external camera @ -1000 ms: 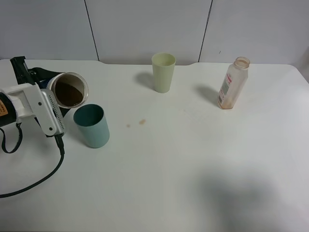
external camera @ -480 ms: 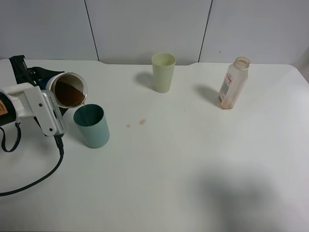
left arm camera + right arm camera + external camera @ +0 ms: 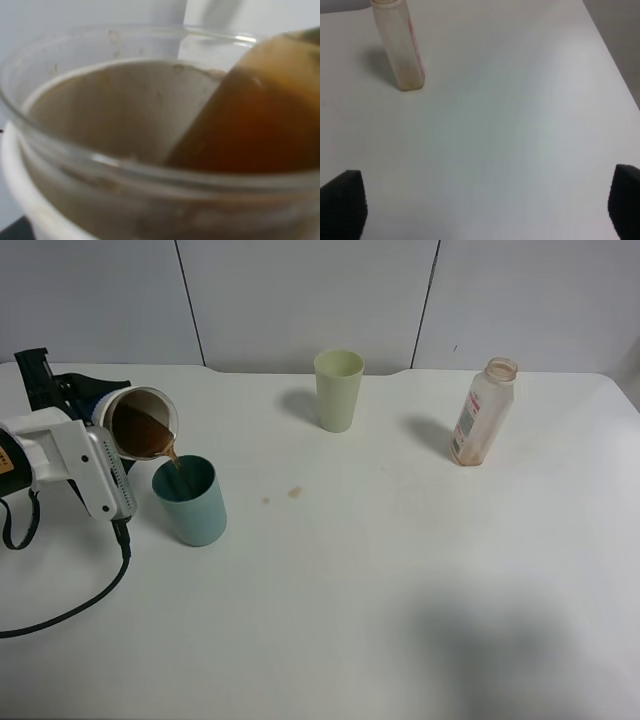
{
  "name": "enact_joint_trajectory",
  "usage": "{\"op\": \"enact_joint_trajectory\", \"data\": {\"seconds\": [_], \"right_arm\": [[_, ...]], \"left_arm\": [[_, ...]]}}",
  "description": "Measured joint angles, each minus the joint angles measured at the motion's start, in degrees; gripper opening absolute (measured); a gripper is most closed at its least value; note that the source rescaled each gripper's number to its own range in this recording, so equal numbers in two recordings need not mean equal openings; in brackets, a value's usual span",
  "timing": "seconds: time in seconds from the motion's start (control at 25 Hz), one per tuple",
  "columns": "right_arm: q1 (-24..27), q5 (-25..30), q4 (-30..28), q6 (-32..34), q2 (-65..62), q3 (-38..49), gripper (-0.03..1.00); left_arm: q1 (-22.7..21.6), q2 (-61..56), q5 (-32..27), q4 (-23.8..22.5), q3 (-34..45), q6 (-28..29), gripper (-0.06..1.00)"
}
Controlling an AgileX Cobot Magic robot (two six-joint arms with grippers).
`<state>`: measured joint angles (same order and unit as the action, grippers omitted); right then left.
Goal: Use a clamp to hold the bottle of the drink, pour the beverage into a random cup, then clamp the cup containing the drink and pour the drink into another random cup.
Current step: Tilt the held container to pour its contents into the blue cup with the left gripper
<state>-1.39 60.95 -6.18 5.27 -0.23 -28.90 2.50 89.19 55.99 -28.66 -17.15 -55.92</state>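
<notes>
My left gripper [image 3: 100, 408] is shut on the white paper cup [image 3: 143, 424] and holds it tipped over the teal-green cup [image 3: 190, 502] at the table's left. A thin stream of brown beverage [image 3: 173, 455] runs from the cup's rim into the teal cup. Up close in the left wrist view, the beverage [image 3: 250, 130] is pooled against the low side of the cup [image 3: 115, 115]. The clear bottle [image 3: 482, 412] stands upright at the back right, nearly empty. My right gripper [image 3: 480, 210] is open, well short of the bottle [image 3: 400, 47], and is outside the exterior view.
A pale yellow-green cup [image 3: 339, 390] stands upright at the back middle. Small brown drops [image 3: 294, 492] mark the white table [image 3: 400, 570] right of the teal cup. The left arm's black cable [image 3: 90, 595] trails along the front left.
The left gripper has tipped the white cup further. The beverage inside has slid to the rim and now pours into the teal cup. The right side has not changed.
</notes>
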Motion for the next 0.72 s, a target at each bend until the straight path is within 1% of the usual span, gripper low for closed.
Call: {"op": "enact_joint_trajectory", "data": {"seconds": [0.2,0.52,0.72], "right_arm": [[0.00,0.00,0.00,0.00,0.00,0.00,1.00],[0.00,0.00,0.00,0.00,0.00,0.00,1.00],[0.00,0.00,0.00,0.00,0.00,0.00,1.00]], "left_arm": [[0.00,0.00,0.63,0.55,0.00,-1.83,0.01],[0.00,0.00,1.37,0.93,0.00,-2.78,0.01],[0.00,0.00,2.93,0.93,0.00,-3.28,0.01]]}}
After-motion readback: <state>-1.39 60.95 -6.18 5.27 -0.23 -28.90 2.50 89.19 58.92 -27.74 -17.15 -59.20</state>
